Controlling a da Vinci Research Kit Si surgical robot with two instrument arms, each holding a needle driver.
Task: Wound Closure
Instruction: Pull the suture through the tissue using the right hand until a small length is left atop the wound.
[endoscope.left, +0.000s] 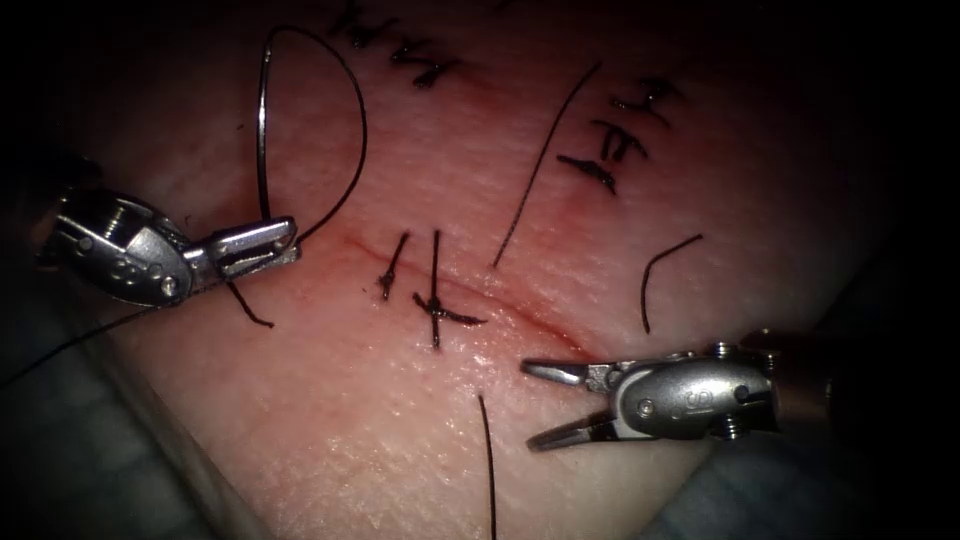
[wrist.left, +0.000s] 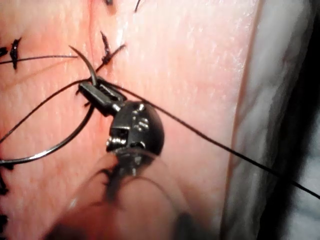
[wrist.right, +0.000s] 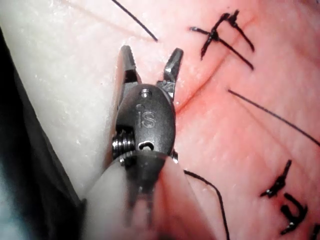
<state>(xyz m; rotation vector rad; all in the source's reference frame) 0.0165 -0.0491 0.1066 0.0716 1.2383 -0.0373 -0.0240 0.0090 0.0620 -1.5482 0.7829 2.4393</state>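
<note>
Pink tissue (endoscope.left: 380, 440) carries the cut (endoscope.left: 520, 312); left hand (endoscope.left: 262, 245) is clamped on the needle (endoscope.left: 262, 120) near its end, free of the tissue; right hand (endoscope.left: 545, 405) gapes, holding nothing.

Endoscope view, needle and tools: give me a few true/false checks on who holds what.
1. The left tool holds the needle. True; its jaws are shut on it near one end, and the curve rises free above the tissue.
2. The right tool holds thread. False; its jaws are open and hold nothing.
3. The needle is buried in the tissue. False; it lies clear of it.
4. The right tool sits on the right of the cut. True.
5. Tied stitches cross the cut. True.
</note>
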